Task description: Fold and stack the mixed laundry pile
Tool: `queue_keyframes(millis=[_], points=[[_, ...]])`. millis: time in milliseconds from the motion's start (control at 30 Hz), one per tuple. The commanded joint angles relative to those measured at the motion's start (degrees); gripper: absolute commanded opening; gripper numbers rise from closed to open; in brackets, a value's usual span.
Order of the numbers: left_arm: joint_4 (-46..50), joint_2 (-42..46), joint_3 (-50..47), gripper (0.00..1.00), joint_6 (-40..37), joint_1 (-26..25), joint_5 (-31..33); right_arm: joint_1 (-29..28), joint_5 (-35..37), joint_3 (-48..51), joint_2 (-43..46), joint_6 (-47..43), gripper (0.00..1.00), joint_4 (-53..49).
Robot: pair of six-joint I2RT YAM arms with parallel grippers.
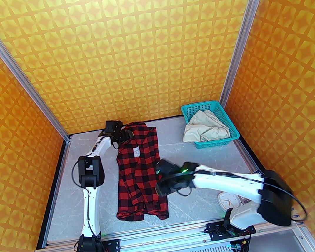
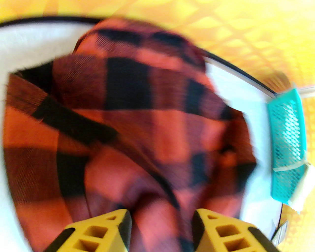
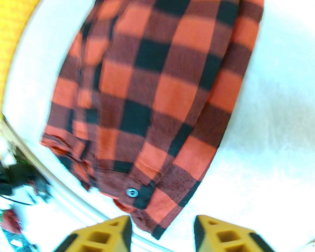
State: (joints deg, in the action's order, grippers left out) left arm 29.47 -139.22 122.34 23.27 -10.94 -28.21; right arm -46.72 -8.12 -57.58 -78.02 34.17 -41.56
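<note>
The shirt (image 1: 139,170), red-and-black checked with a small white patch (image 1: 136,151), lies flat as a long narrow strip, rumpled along its left edge. Its far end bunches up just ahead of the left fingers (image 2: 103,231) and reaches into the gap between them. Its near hem corner, with a dark button (image 3: 132,192), lies just ahead of the right fingers (image 3: 103,236). The trousers (image 1: 206,130), cream and crumpled, sit heaped in a basket (image 1: 193,107), well apart from both pairs of fingers.

Both arms out, jaws parted.
My left end effector (image 2: 162,230) is near the surface's (image 1: 175,143) far edge, my right end effector (image 3: 162,232) mid-surface.
</note>
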Motion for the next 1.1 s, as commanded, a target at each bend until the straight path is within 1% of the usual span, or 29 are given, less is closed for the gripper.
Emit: queue_keyframes(millis=[0,67,167,200,300,367,433,567,700,900,1000,1067], points=[[0.5,13.58,-7.53,0.5,-4.06,-0.43,0.11,3.86,-11.03,5.14,0.78,2.19,0.6,3.79],[-2.17,19.87,-16.28,0.51,-3.8,-0.4,0.73,5.03,-15.59,7.82,0.84,3.68,0.64,7.25],[-4.07,29.83,-30.58,0.51,-2.49,-0.4,2.77,5.21,-19.13,12.6,0.93,7.03,0.7,13.77],[-5.46,33.73,-36.78,0.51,-1.55,-0.38,3.41,5.22,-19.79,14.14,0.85,8.49,0.71,16.4],[-6.18,43.58,-51.82,0.52,1.18,-0.27,6.07,5.23,-21.05,18.21,-0.07,12.15,0.71,22.4],[-6.51,49.49,-59.92,0.57,3.75,-0.03,7.13,5.23,-21.74,19.98,-1.53,13.97,0.71,25.36],[-5.2,55.3,-66.84,0.59,5.52,0.11,8.68,5.23,-22.51,21.04,-3.5,15.05,0.7,27.35],[0.4,63.81,-75.21,0.61,6.94,0.1,11.15,5.15,-23.72,21.98,-6.81,16.68,0.63,29.1],[2.42,69.96,-83.09,0.67,12.0,0.01,11.3,3.59,-24.25,23.13,-7.56,18.6,0.61,29.98],[7.63,74.17,-88.72,0.67,14.04,-1.55,8.64,-0.75,-24.02,24.68,-7.54,23.45,0.6,32.42],[9.27,76.9,-91.19,0.68,15.0,-3.41,8.35,-1.09,-23.57,27.39,-5.92,26.28,0.6,34.21],[7.95,78.35,-93.17,0.68,16.89,-5.2,7.21,-1.18,-23.39,28.96,-4.98,27.95,0.58,36.26]])
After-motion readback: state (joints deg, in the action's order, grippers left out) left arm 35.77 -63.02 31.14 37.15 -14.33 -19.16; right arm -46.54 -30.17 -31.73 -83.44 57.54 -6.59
